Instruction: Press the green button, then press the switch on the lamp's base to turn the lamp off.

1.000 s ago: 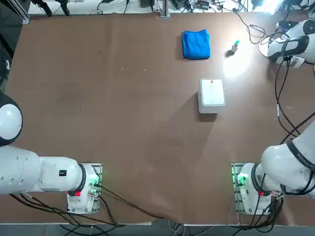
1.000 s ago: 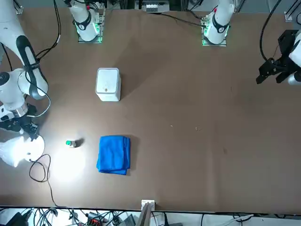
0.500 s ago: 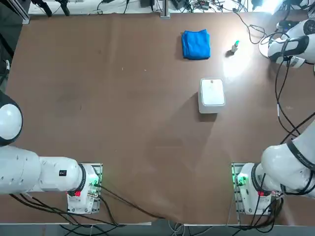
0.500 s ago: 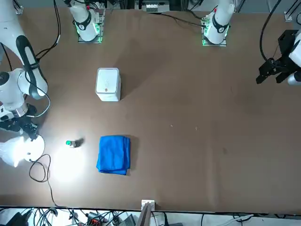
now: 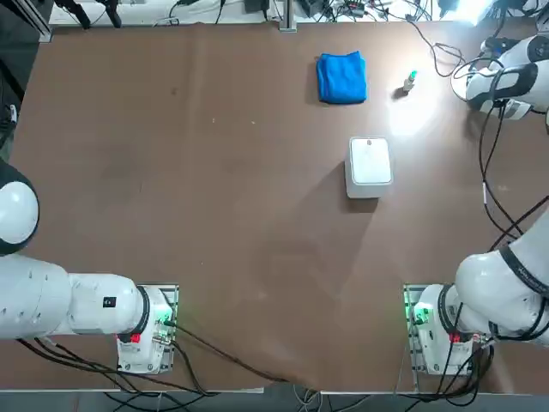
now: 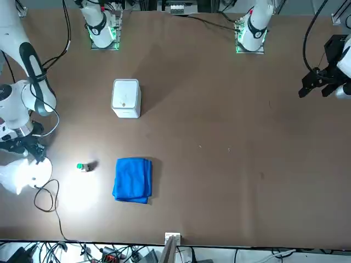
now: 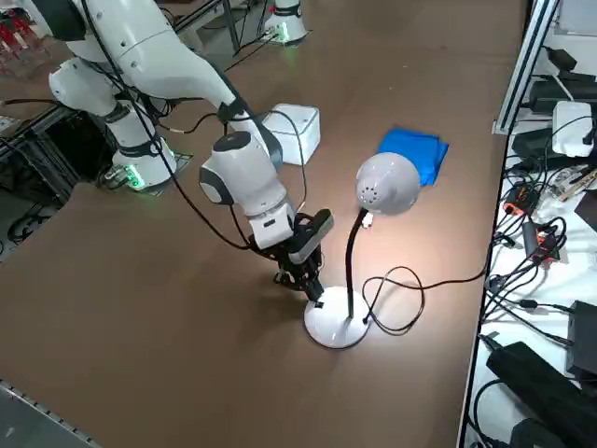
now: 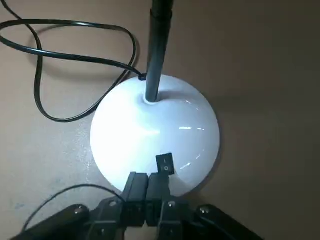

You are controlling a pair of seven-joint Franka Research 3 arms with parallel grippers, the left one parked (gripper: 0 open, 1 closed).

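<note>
The pincer (image 8: pixel 145 176) still hovers by the switch (image 8: pixel 165 163), unchanged.

Shows glossy, smooth white plastic on the lamp's base (image 8: pixel 127 132); matt black on the right end effector (image 8: pixel 148 176) by it; folded blue cloth (image 5: pixel 341 78); smooth, semi-gloss brown surface (image 5: pixel 214 215).

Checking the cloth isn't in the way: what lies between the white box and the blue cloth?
Only bare table, as the front view shows.
</note>
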